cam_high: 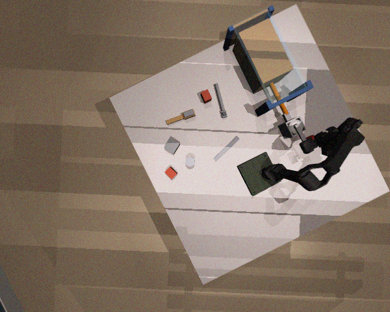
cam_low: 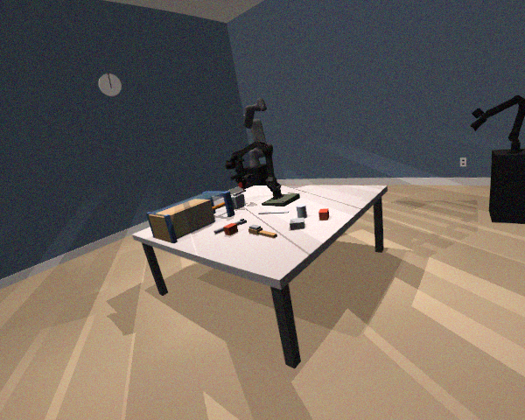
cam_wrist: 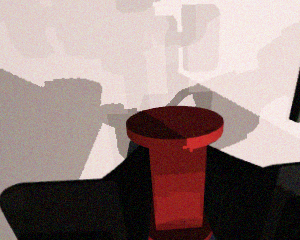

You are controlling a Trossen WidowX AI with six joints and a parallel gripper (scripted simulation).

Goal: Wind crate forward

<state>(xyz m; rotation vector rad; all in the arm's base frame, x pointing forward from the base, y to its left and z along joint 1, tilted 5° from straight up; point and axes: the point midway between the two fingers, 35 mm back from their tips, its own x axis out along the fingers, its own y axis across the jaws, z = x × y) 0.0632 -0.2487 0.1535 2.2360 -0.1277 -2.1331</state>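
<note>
My gripper [cam_high: 310, 138] [cam_wrist: 167, 144] is shut on the red knob of the winch handle [cam_high: 299, 133]. The knob's red top shows upright between the fingers in the wrist view. The handle's grey arm runs from the top of the winch [cam_high: 285, 130] [cam_low: 238, 200] to my fingers; the winch is hidden in the wrist view. An orange strap [cam_high: 276, 92] [cam_low: 219, 206] runs from the winch under the blue frame [cam_high: 290, 97] [cam_low: 231, 203] to the tan crate [cam_high: 270, 67] [cam_low: 188, 219]. The crate looks flat inside the clear-panelled cubby, with a gap between its front and the frame.
The arm stands on a green base plate [cam_high: 250, 171] [cam_low: 271, 202]. A grey wrench [cam_high: 219, 99], a wood-handled tool [cam_high: 175, 119], two red blocks [cam_high: 206, 96] [cam_high: 171, 173], a grey block [cam_high: 171, 145], a cylinder [cam_high: 190, 161] and a thin strip [cam_high: 226, 148] lie farther along the bench.
</note>
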